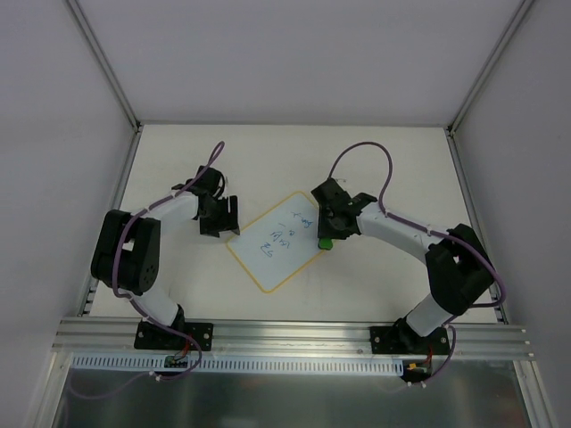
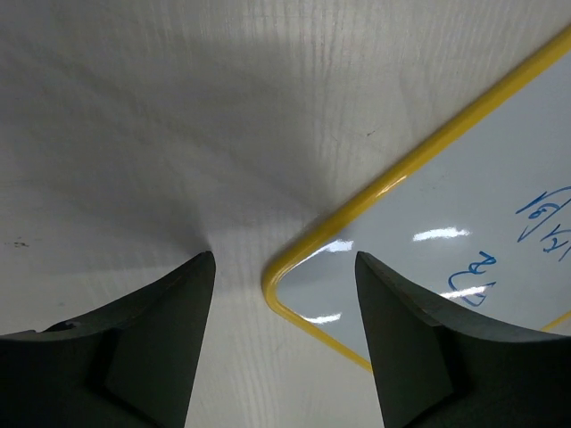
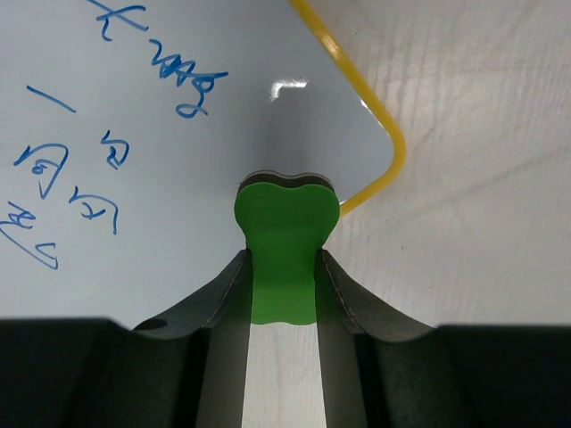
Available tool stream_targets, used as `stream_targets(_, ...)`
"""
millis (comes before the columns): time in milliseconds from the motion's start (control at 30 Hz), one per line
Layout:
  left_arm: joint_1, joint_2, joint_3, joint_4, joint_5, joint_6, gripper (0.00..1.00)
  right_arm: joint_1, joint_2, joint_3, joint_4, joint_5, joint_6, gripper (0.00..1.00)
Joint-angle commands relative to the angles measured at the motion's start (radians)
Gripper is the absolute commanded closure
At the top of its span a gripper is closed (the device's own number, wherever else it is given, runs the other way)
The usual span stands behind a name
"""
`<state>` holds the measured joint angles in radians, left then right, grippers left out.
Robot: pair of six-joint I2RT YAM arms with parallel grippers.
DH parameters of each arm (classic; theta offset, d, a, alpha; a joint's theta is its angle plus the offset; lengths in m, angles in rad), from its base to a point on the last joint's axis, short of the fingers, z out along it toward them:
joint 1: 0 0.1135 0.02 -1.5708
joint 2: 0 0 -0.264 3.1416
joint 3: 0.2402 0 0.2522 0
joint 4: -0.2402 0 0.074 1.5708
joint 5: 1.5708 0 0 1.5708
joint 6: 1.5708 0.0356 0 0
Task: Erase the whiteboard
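Observation:
The whiteboard (image 1: 275, 239), white with a yellow rim and blue handwritten marks, lies tilted in the middle of the table. My left gripper (image 1: 220, 219) is open low over its left corner (image 2: 285, 285), one finger each side of the corner. My right gripper (image 1: 327, 234) is shut on the green eraser (image 3: 284, 245), whose front end rests over the board's right corner (image 3: 393, 152). Blue writing (image 3: 80, 169) lies to the left of the eraser.
White walls with metal posts enclose the table (image 1: 178, 160) at the back and sides. A metal rail (image 1: 294, 334) with both arm bases runs along the near edge. Purple cables loop above each wrist.

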<state>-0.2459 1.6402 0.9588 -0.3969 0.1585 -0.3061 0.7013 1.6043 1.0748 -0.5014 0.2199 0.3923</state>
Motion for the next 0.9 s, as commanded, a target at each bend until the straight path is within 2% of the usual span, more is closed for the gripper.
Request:
stream_targets(0,-0.036,0.013,0.018,0.003,-0.046,-0.011,0.36,0.021,-0.001,0.001,0.001,0.019,0.031,0.87)
stream_targets(133,-0.064,0.043,0.006,0.003,-0.054,-0.056,0.42,0.027,-0.006,-0.004,0.001,0.016,0.033,0.87)
stream_targets(467,-0.211,0.007,-0.115,0.001,-0.050,-0.201,0.68,0.027,-0.084,-0.067,0.000,0.044,0.010,0.87)
stream_targets(700,-0.314,-0.111,-0.170,0.000,-0.048,-0.298,0.69,0.023,-0.112,-0.065,-0.002,0.059,-0.036,0.87)
stream_targets(867,-0.319,-0.160,-0.148,0.001,-0.095,-0.283,0.65,0.006,-0.123,-0.049,-0.002,0.067,-0.053,0.87)
